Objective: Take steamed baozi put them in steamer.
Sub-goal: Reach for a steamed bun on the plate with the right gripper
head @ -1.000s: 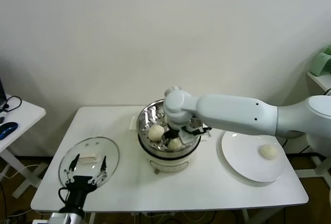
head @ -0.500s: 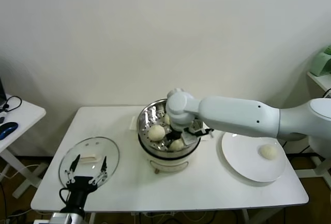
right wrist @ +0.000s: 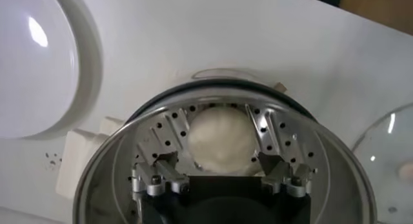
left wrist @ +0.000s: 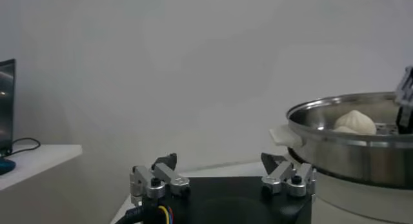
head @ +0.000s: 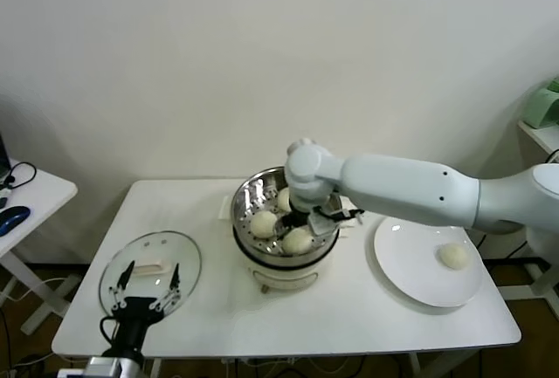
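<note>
At the near left corner of the white table (head: 218, 326), the left gripper (head: 147, 295) waits with its fingers spread over the round clear glass lid (head: 188, 260). Farther back, near the middle, the right gripper (right wrist: 219, 177) hangs in the round shiny steel steamer (head: 249, 195) with its fingers spread around a smooth, soft, off-white bun (right wrist: 219, 141) lying on the holed floor beside two more. If it lifts crooked, a finger could scrape that bun, and the last bun (head: 452, 256) waits on the flat white plate (head: 410, 278) near the right edge.

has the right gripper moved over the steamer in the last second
Yes. The right gripper has lifted slightly and shifted toward the plate side of the steamer, its fingers now open above the baozi.
</note>
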You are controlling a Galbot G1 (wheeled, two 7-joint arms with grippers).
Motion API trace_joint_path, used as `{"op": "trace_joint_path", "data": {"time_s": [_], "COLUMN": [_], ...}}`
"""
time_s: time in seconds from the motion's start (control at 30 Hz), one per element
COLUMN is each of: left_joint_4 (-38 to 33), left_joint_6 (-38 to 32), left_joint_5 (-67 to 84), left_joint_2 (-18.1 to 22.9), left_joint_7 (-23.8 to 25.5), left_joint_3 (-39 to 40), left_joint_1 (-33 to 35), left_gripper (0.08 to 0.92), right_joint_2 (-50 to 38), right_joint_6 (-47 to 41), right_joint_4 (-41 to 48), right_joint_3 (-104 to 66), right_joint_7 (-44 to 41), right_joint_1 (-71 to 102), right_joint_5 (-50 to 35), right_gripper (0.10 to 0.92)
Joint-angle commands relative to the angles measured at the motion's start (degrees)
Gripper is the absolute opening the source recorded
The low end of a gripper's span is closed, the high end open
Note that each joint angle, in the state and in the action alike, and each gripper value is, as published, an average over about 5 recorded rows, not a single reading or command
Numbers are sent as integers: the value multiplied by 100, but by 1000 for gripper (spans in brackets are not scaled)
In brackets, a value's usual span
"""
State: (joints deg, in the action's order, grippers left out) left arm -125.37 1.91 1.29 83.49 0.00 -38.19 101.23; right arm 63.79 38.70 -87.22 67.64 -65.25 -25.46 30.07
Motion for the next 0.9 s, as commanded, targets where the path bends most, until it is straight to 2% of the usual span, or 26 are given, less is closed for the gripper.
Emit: {"op": "trace_joint_path", "data": {"time_s": [0.03, 0.1, 0.27, 0.33, 0.4, 0.5, 0.63, 0.8, 0.9], "left_joint_4": [87, 123, 153, 102, 36, -29, -63, -47, -42], "left_joint_6": [6, -3, 1, 55, 120, 160, 155, 118, 94], "left_joint_5": [50, 94, 300, 466, 602, 632, 647, 584, 547], "left_joint_2": [-47, -68, -78, -47, -14, -43, -121, -127, -124], "left_joint_7": [13, 22, 32, 27, 16, 8, 20, 49, 67], "left_joint_3": [-26, -36, 0, 24, 43, 58, 71, 141, 154], "left_joint_1": [-44, -75, -135, -196, -292, -394, -410, -380, -356], "left_gripper": [823, 823, 823, 823, 823, 823, 823, 823, 823], "right_joint_2": [-271, -505, -1383, -1832, -2264, -2888, -3723, -4408, -4603], "right_joint_6": [-832, -1576, -3694, -4346, -4699, -4858, -4897, -4738, -4266], "right_joint_4": [146, 202, 282, 338, 432, 598, 771, 935, 1090], "right_joint_3": [-113, 24, 837, 1094, 1185, 1073, 610, -648, -1065], "right_joint_7": [-23, 0, 222, 375, 461, 475, 350, 139, -15], "right_joint_1": [-655, -972, -1678, -1820, -1836, -1669, -1088, 282, 919], "right_joint_5": [-1289, -1964, -4280, -5061, -5488, -5536, -5097, -4066, -3168], "right_gripper": [823, 823, 823, 823, 823, 823, 823, 823, 823]}}
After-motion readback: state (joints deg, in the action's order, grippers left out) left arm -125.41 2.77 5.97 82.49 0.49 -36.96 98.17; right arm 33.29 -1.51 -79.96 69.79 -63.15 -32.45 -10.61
